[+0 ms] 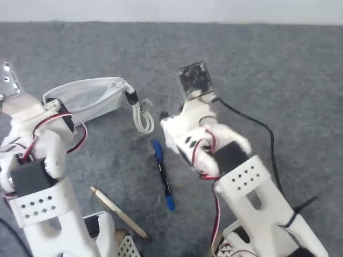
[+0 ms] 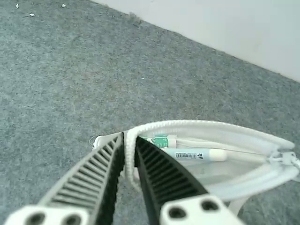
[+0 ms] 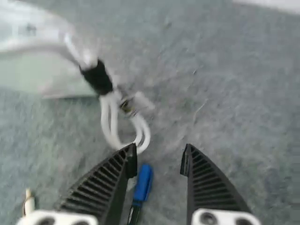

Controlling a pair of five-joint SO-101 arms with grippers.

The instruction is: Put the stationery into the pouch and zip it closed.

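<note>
Plainly, the white pouch (image 1: 88, 96) lies open-mouthed at about ten o'clock on the grey mat (image 1: 278, 64), with its cord loop (image 1: 143, 119) trailing toward the centre. The left gripper (image 2: 129, 138) is clenched on the pouch's rim at the end away from the loop. Two white pens (image 2: 197, 153) (one labelled green, one blue) lie inside. The right gripper (image 3: 157, 152) hangs with jaws spread and nothing between them, well above and beyond the far end of the blue pen (image 1: 162, 174), which lies on the mat at six o'clock from the loop. A beige pen (image 1: 119, 212) lies apart at seven o'clock, beside the left arm's base.
</note>
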